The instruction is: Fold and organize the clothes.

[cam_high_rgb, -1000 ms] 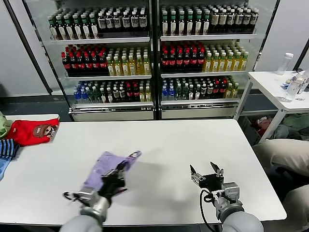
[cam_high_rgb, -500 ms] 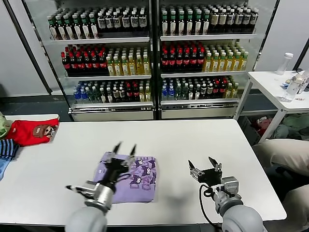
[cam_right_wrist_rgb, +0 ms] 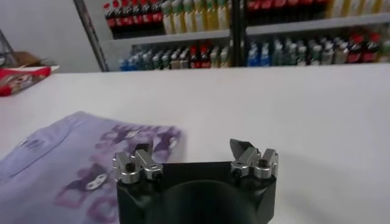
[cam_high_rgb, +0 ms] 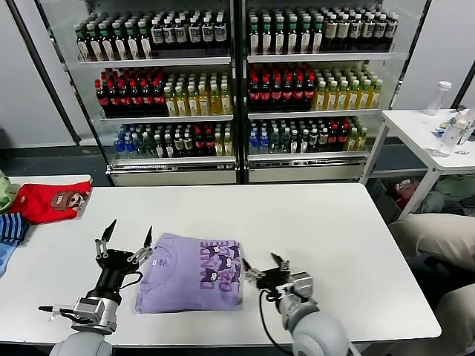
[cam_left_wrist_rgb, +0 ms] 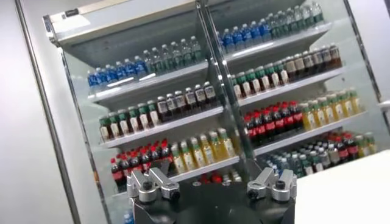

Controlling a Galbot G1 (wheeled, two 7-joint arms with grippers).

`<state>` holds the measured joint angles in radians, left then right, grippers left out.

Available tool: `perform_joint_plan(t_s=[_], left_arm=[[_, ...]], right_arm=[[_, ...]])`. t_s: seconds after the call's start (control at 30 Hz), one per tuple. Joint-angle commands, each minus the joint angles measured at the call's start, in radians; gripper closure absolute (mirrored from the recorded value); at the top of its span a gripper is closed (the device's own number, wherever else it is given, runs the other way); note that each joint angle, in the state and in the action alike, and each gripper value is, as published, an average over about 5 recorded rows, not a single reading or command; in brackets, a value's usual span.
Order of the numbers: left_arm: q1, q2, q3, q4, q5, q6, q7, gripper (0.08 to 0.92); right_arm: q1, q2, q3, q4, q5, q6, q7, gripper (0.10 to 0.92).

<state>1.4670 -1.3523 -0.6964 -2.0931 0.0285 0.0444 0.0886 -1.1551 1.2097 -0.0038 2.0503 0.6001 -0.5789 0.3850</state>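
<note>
The lavender T-shirt [cam_high_rgb: 191,273] lies folded flat on the white table [cam_high_rgb: 326,222], its dark purple cartoon print facing up near its right side. It also shows in the right wrist view [cam_right_wrist_rgb: 79,164]. My left gripper [cam_high_rgb: 125,237] is open and empty, raised just left of the shirt and pointing up toward the fridge. My right gripper [cam_high_rgb: 263,268] is open and empty, low over the table just off the shirt's right edge. In the right wrist view my right gripper [cam_right_wrist_rgb: 192,152] has its jaws spread, with nothing between them.
A red garment with a brown cartoon face [cam_high_rgb: 50,202] and a blue striped cloth [cam_high_rgb: 10,230] lie at the table's far left. Glass-door drink fridges [cam_high_rgb: 237,89] stand behind the table. A small white side table with bottles [cam_high_rgb: 438,133] stands at the right.
My left gripper has let go of the shirt and moved left and up. The shirt now lies flat and folded. My right gripper moved left, close to the shirt's right edge.
</note>
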Motion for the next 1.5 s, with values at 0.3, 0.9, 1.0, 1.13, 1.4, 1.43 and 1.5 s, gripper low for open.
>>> perform_joint_plan(t_s=[0.3, 0.9, 1.0, 1.13, 1.4, 1.43, 1.5], left_arm=[[0.003, -0.008, -0.047, 0.061, 0.054, -0.071, 0.020, 0.177], [0.022, -0.029, -0.049, 0.067, 0.056, -0.088, 0.019, 0.177], [0.009, -0.030, -0.050, 0.082, 0.054, -0.092, 0.019, 0.177], [-0.011, -0.034, -0.040, 0.111, 0.052, -0.105, 0.020, 0.177], [-0.036, -0.041, -0.024, 0.137, 0.046, -0.135, 0.039, 0.177], [-0.040, -0.042, -0.024, 0.142, 0.045, -0.143, 0.045, 0.177], [-0.046, -0.046, -0.023, 0.152, 0.042, -0.160, 0.058, 0.177]], right_arm=[[0.056, 0.069, -0.114, -0.118, 0.138, 0.001, 0.081, 0.259], [0.089, 0.073, -0.063, -0.122, 0.114, 0.009, 0.038, 0.759], [0.073, -0.001, 0.004, -0.045, 0.094, 0.004, 0.003, 0.846], [0.057, -0.120, 0.142, 0.005, 0.113, 0.000, -0.054, 0.903], [0.008, -0.171, 0.201, 0.024, 0.102, 0.000, -0.090, 0.906], [0.000, -0.162, 0.195, 0.023, 0.087, 0.000, -0.090, 0.906], [-0.015, -0.153, 0.191, 0.029, 0.057, 0.000, -0.091, 0.906]])
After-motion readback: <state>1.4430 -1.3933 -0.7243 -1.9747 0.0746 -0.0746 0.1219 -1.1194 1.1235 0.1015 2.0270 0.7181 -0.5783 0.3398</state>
